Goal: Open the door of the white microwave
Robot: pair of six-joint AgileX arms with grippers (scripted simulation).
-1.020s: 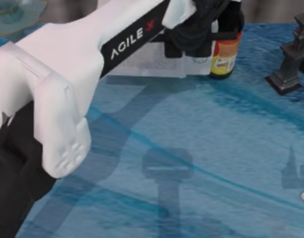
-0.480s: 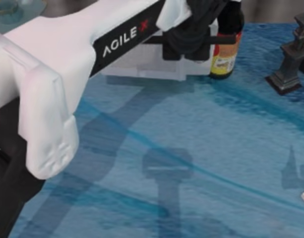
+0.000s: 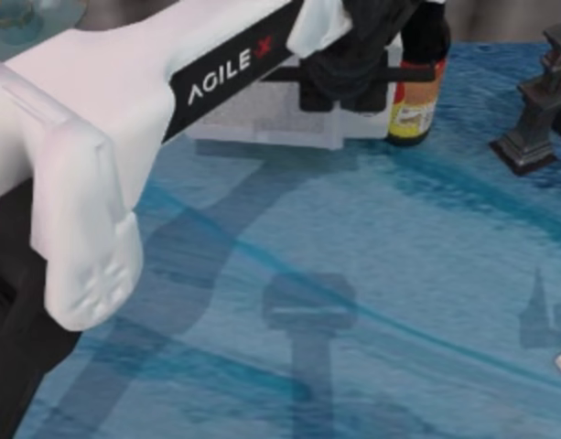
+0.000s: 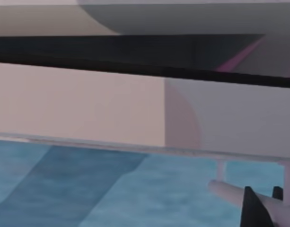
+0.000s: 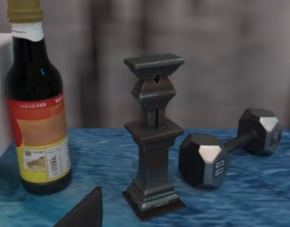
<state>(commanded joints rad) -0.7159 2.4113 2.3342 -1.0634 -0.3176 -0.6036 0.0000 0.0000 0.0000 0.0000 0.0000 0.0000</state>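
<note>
Bench (image 3: 381, 274) surface, blue and rippled like water, fills most of the top view and carries everything else. Across its upper left runs my left arm (image 3: 124, 119), a broad white link stretched diagonally toward the far edge, so long a reach because the white microwave (image 3: 262, 114) stands at the back of the bench, left of the dark bottle (image 3: 417, 87). The arm hides much of the oven; what shows is a low white box with the door (image 3: 253, 110) on the side facing the camera, a flat white panel with a grey speckled window. The left wrist view shows a dark gap running along above a pale panel, so I judge the door is slightly ajar, though how far I cannot tell. The left gripper (image 3: 349, 78) sits dark at the oven's right end, just beside the bottle, likely placed there to catch the door's free edge; whether its fingers are apart or clamped on that edge, the views do not show.

To the right, well apart from the oven, a small dark metal stand (image 5: 152, 137) rises from a square foot, and the right wrist view shows a dumbbell (image 5: 230, 151) lying just beside it. My right arm is parked out of the top view, on the right, looking toward the bottle and stand; its finger state I cannot tell.
</note>
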